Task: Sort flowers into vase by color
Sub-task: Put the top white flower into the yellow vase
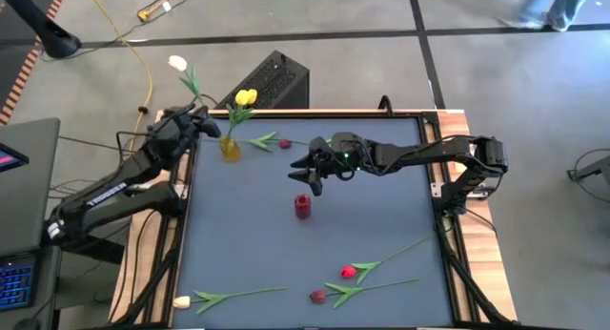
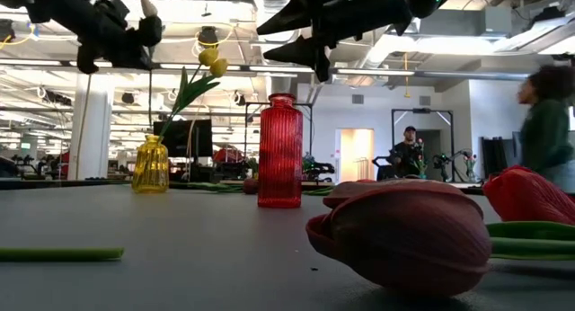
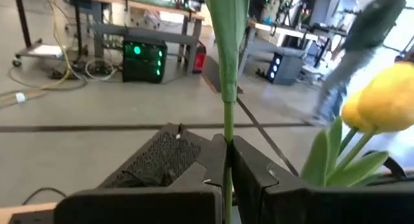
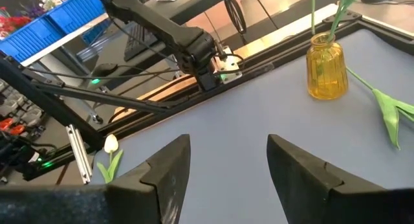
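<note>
My left gripper [image 1: 198,120] is raised at the far-left corner, beside the yellow vase [image 1: 230,147], and is shut on a cream-white tulip [image 1: 177,62]. A yellow tulip [image 1: 246,97] stands with its stem in that vase. My right gripper [image 1: 307,173] hangs open and holds nothing, just beyond the red vase [image 1: 303,207] at the table's middle. A maroon tulip [image 1: 284,143] lies flat near the yellow vase. A red tulip [image 1: 349,271], a second maroon one [image 1: 317,296] and a cream one [image 1: 181,300] lie flat by the near edge. My left gripper [image 3: 228,149] pinches the cream-white tulip's thin green stem [image 3: 228,130] between its two fingers, which lie across it. The stem and a leaf [image 3: 226,30] run on past the fingers. The flower is lifted clear, its head [image 1: 177,62] out beyond the table's far-left corner.
A black box [image 1: 272,82] sits on the floor just past the far edge. A yellow cable [image 1: 143,72] runs across the floor at far left. A person [image 2: 546,122] stands in the room behind. Bare dark table [image 1: 381,216] lies between the red vase and the near flowers.
</note>
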